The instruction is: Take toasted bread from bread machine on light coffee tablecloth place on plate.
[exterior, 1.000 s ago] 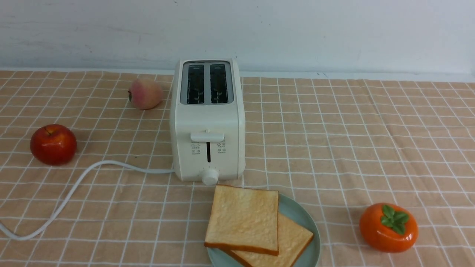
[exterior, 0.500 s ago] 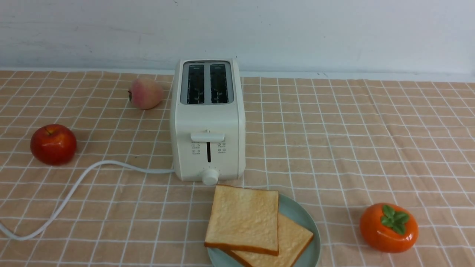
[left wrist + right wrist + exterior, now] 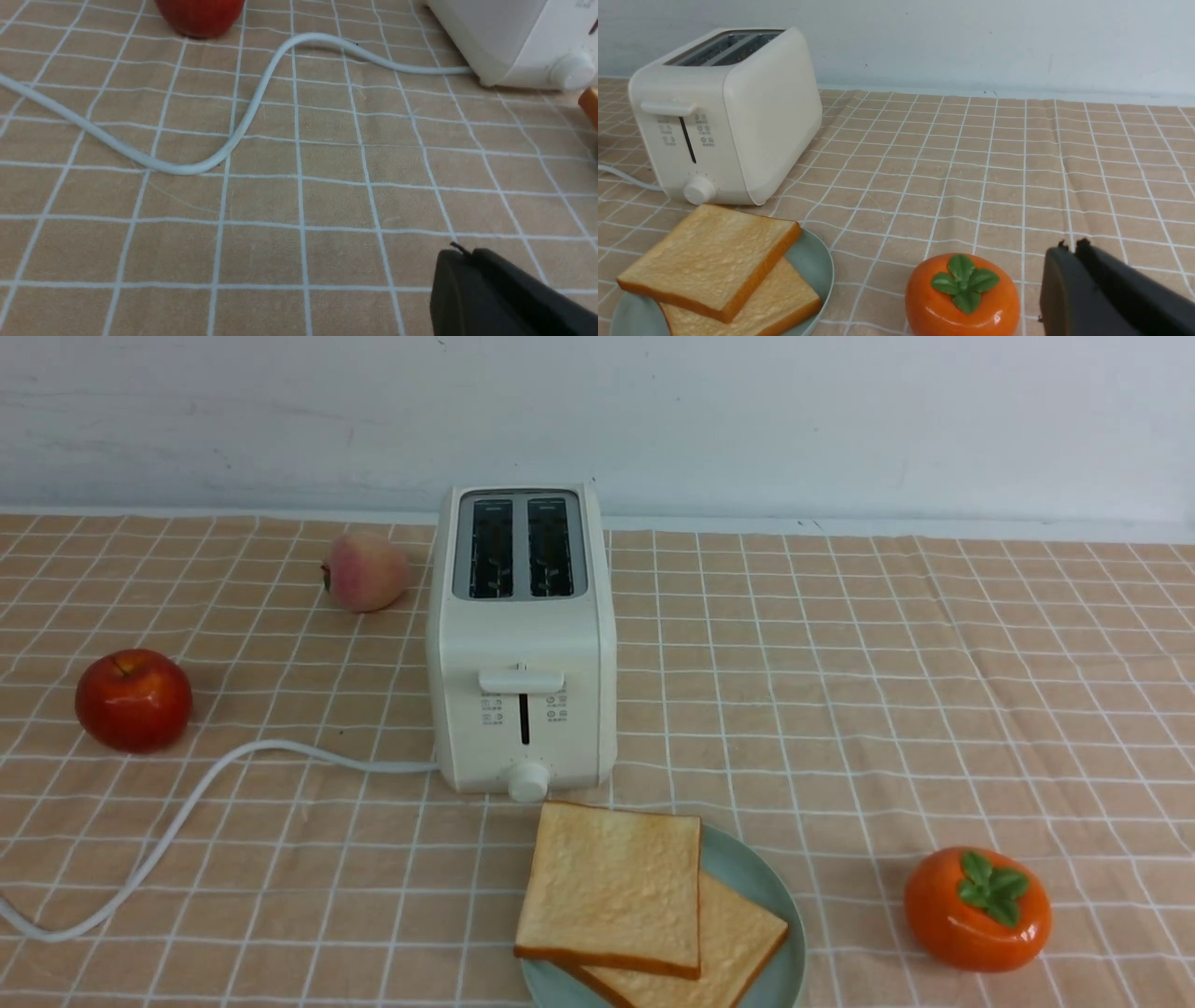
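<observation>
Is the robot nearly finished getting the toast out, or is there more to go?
It looks finished. Both slots of the bread machine are empty, and both slices of toasted bread lie stacked on the plate. Nothing is in hand: the left gripper and right gripper are shut and empty. Nothing appears left.

A staged tabletop set, more lab than home kitchen — a bare white wall (image 3: 840, 420) rises straight behind a surface draped in a checked tan tablecloth (image 3: 887, 691). A toaster (image 3: 523, 644), glossy fake-looking fruit such as the apple (image 3: 133, 698) and persimmon (image 3: 977, 908), and a plate (image 3: 780, 915) of toast (image 3: 611, 887) are spaced out like props — no other furnishings show.
</observation>
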Robot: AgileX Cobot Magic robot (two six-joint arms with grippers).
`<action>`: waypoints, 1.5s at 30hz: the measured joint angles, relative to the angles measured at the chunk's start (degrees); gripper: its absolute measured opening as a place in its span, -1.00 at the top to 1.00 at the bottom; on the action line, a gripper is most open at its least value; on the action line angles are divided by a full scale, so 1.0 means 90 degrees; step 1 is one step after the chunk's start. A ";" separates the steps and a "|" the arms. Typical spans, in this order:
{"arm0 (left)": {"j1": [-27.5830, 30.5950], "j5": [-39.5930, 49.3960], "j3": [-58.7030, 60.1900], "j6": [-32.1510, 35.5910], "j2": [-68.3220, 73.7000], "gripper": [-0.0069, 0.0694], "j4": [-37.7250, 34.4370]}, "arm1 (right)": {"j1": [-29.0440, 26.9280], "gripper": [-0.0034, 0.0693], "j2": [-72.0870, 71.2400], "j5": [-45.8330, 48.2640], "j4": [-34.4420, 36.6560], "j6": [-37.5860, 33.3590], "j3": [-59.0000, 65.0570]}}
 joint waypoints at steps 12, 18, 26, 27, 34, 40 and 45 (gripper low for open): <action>0.0000 0.0000 0.0000 0.0376 0.0000 0.79 -0.0084 | 0.0000 0.81 0.0000 0.0000 0.0000 0.0000 0.0000; 0.0000 0.0000 0.0000 0.0376 0.0000 0.77 -0.0069 | 0.0000 0.80 0.0000 0.0000 0.0000 0.0000 0.0000; 0.0000 -0.0020 0.0004 0.0376 0.0000 0.77 0.0007 | 0.0000 0.76 0.0000 0.0000 0.0000 0.0000 0.0000; 0.0000 -0.0020 0.0004 0.0376 0.0000 0.77 0.0007 | 0.0000 0.76 0.0000 0.0000 0.0000 0.0000 0.0000; 0.0000 -0.0025 0.0004 0.0376 0.0000 0.74 0.0372 | -0.0047 0.73 -0.0002 -0.0006 0.0000 0.0000 0.0014; 0.0000 -0.0025 0.0004 0.0376 0.0000 0.73 0.0860 | -0.0793 0.72 -0.0093 -0.0164 0.0000 0.0000 0.0406; 0.0000 -0.0032 0.0004 0.0376 0.0000 0.72 0.0684 | -0.1466 0.69 -0.0271 -0.0263 0.0000 0.0000 0.1357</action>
